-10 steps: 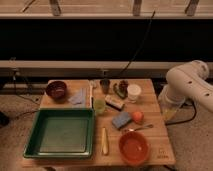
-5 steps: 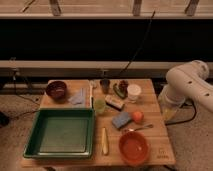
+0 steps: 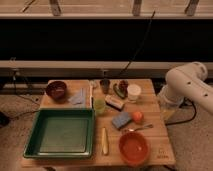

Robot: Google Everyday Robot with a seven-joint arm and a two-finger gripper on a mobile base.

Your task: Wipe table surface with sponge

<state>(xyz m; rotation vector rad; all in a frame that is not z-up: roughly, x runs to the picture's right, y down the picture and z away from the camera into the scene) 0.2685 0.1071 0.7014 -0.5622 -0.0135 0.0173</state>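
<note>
I'd pinch the soft, light blue sponge (image 3: 121, 120) across its short sides, clear of the orange (image 3: 137, 116); the gripper (image 3: 168, 111) hangs off the table (image 3: 148, 100) right edge, open or closed I can't tell.

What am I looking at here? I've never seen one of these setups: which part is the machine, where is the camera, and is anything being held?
There is a single view, taken from in front of a wooden table and looking slightly down on it. The white curved shape on the right is the robot's arm. Its tool hangs beside the table's right edge, whether open or closed I can't tell, and nothing can be seen being held.

On the table lie a large green tray, a dark red bowl, an orange bowl, a spoon, a small orange fruit, a white cup and a pale blue cloth. The blue block near the middle looks like the sponge, and it lies untouched.
</note>
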